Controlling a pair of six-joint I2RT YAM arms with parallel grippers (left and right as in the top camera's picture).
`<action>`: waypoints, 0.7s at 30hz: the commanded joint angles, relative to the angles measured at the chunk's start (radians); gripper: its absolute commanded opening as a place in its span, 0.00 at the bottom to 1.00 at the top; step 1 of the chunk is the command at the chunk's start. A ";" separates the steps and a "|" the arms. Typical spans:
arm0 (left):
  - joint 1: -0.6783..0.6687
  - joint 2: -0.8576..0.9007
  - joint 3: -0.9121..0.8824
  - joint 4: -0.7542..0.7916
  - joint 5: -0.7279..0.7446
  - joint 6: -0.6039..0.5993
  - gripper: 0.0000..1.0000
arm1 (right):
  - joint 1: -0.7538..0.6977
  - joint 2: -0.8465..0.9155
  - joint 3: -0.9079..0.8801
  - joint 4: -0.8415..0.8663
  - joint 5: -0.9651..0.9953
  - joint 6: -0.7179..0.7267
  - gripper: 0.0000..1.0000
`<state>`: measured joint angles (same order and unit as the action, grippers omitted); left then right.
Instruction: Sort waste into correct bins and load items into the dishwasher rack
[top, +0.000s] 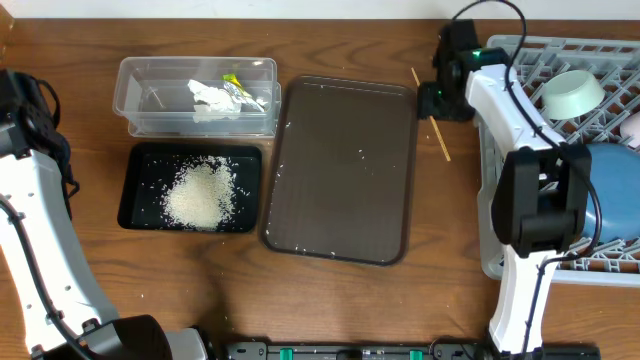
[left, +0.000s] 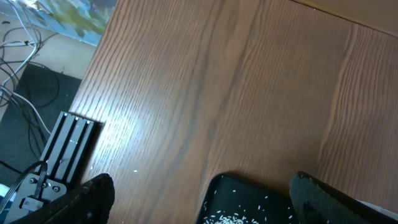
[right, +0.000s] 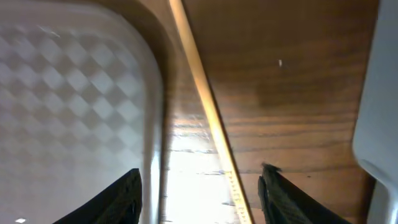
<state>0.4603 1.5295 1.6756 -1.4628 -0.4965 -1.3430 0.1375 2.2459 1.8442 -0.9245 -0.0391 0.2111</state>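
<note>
The right gripper (right: 200, 194) stands open astride the thin wooden chopstick (right: 198, 93) on the wooden table (right: 298, 112). The left gripper (left: 208, 200) hangs wide open near a corner of the shallow black rectangular tray (left: 212, 186).

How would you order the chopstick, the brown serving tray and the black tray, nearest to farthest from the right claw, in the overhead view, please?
1. The chopstick, lying right under the right claw.
2. The brown serving tray, beside it, mid-table.
3. The black tray, farthest, beyond the serving tray.
</note>
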 joint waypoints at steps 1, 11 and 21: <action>0.004 -0.007 0.002 -0.006 -0.008 -0.016 0.92 | -0.007 0.027 0.000 -0.005 -0.055 -0.047 0.59; 0.004 -0.007 0.002 -0.006 -0.008 -0.016 0.92 | -0.006 0.122 -0.001 -0.007 0.040 -0.052 0.49; 0.004 -0.007 0.002 -0.006 -0.008 -0.016 0.92 | -0.004 0.124 -0.001 -0.038 0.051 -0.047 0.08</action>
<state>0.4603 1.5295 1.6756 -1.4628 -0.4965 -1.3430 0.1284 2.3337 1.8484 -0.9504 0.0166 0.1612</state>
